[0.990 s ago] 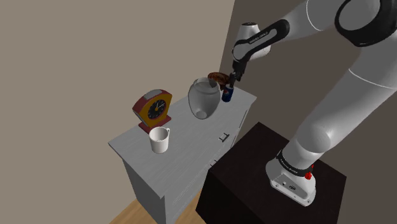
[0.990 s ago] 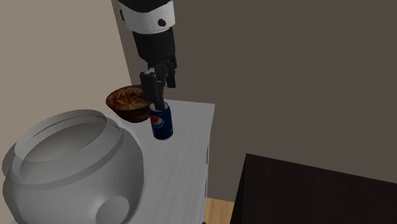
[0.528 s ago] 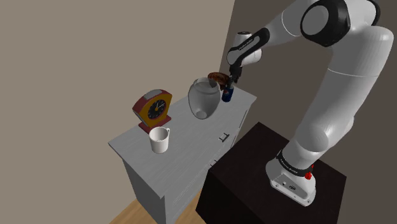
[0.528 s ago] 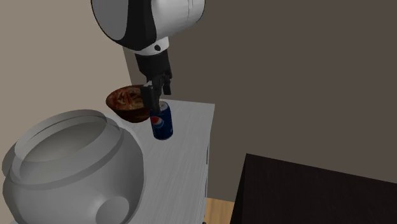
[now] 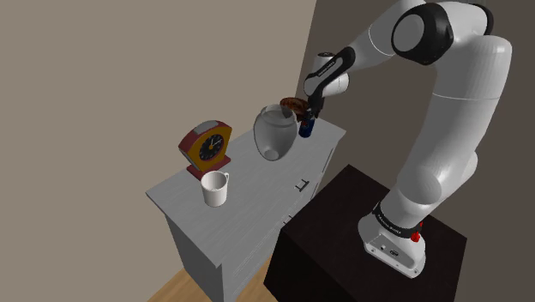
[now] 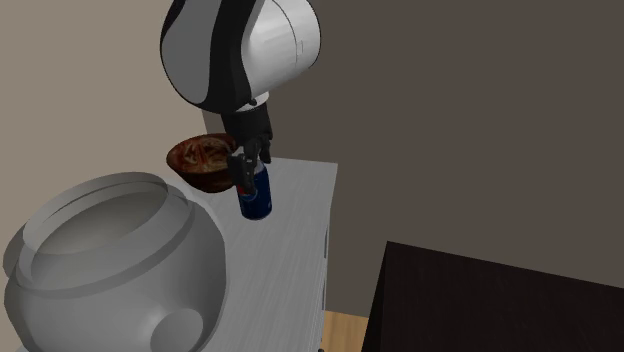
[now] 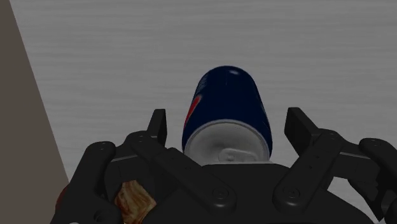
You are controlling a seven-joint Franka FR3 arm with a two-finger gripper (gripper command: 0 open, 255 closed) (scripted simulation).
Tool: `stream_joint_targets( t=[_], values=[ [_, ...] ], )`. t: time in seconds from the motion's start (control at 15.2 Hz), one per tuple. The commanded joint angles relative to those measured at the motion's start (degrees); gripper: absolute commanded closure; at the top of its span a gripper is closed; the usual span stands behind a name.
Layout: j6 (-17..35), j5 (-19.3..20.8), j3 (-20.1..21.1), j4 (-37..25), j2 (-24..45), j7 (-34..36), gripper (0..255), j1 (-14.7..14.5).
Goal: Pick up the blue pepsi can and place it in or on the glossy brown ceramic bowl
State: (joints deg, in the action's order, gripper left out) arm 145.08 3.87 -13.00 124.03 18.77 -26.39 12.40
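Upright on the grey counter (image 6: 295,225), near its far corner: blue can (image 6: 257,198) with red and white logo. Just beside it, toward the wall: glossy brown bowl (image 6: 200,160), patterned inside. Directly over the can top: black hand (image 6: 247,165), wide open, one finger at each side of the can, touching neither side, holding nothing. Further along the counter in the shoulder view: big grey jar (image 5: 274,133), red clock (image 5: 207,146), white mug (image 5: 215,188).
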Motion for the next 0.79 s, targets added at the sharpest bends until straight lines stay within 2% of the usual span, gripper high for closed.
stream_joint_targets(
  t=[0.0, 0.33, 0.4, 0.73],
  values=[
    [0.3, 0.0, 0.0, 0.2, 0.1, 0.0, 0, 0.0],
    [0.3, 0.0, 0.0, 0.2, 0.1, 0.0, 0, 0.0],
    [0.3, 0.0, 0.0, 0.2, 0.1, 0.0, 255, 0.0],
    [0.3, 0.0, 0.0, 0.2, 0.1, 0.0, 255, 0.0]
  ],
)
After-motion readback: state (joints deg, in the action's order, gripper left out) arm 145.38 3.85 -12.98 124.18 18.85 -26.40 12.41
